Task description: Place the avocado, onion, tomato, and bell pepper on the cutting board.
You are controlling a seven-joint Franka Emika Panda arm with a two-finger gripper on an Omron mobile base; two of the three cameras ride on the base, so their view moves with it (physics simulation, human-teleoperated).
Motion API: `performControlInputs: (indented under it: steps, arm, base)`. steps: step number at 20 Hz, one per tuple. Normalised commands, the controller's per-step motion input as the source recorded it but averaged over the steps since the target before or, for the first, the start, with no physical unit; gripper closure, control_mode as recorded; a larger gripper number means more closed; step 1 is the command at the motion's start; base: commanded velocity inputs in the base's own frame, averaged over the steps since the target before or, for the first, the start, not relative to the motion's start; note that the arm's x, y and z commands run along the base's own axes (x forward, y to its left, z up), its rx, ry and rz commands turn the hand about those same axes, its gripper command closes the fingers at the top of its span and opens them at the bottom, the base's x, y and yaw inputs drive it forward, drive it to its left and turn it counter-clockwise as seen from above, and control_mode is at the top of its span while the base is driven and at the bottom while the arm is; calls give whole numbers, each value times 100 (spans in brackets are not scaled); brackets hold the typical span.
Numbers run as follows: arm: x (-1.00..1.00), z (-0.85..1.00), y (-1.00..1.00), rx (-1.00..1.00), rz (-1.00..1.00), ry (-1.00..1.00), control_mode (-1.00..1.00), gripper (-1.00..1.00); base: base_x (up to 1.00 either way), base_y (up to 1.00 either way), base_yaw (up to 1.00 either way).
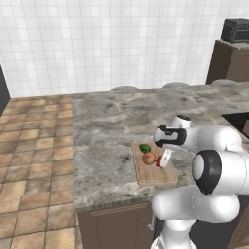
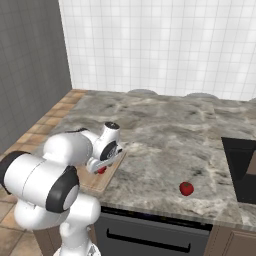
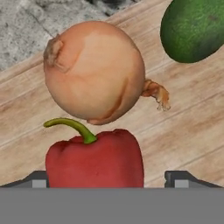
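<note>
While the fingers [image 3: 112, 177] stood spread wide at the bottom of the hand view, the bell pepper [image 3: 95, 158] sat between them at the lower centre, resting on the cutting board [image 3: 192, 122] and touched by neither tip as far as could be told. Just above it in that frame lay the onion [image 3: 94, 72], near enough that the pepper's curled green stem reached up against its underside. The avocado [image 3: 194, 28] filled the upper right corner, also on the wood and a little apart from the onion.

From the left base view, the board [image 1: 151, 176] lay at the centre of the frame near the counter's [image 1: 107, 126] front edge, with avocado [image 1: 145, 148], onion [image 1: 149, 158] and a sliver of red pepper [image 1: 159, 161] clustered at its far end under the hand.

That left the tomato [image 2: 186, 188], alone on the counter at the lower right of the right base view, well apart from the board.

By its look, the tomato would be light, smooth and round, so likely to roll or squirt out of a glancing pinch, and soft enough to bruise. The safest hold seemed to be straight down across its widest middle, fingers level on opposite sides, closing gently.
</note>
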Motion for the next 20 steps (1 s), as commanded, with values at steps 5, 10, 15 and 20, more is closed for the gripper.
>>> performControlInputs:
  steps: [5,10,15,20]
  arm:
    - [0,1,5,0,0,0,-100,-100]
    - [0,22,3,1,0,0,-100,-100]
    - [0,48,0,4,0,0,-100,-100]
    - [-7,59,0,1,0,0,-100,-100]
  base:
    - [0,0,0]
    - [0,0,0]
    - [0,0,0]
    - [0,0,0]
